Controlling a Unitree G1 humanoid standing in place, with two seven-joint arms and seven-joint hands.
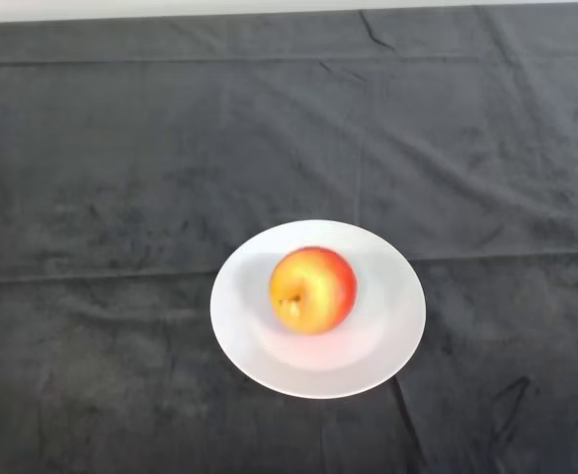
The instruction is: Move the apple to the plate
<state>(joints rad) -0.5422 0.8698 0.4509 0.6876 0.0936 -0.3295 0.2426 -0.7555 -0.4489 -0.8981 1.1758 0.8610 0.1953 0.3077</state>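
Observation:
A red and yellow apple point(313, 289) rests on a white round plate point(387, 336) near the middle of the table, a little toward the front. The apple sits about at the plate's centre, its stem hollow turned toward the view's lower left.
The table is covered by a dark wrinkled cloth point(121, 178). Its far edge runs along the top of the view, with a pale strip point(170, 8) behind it.

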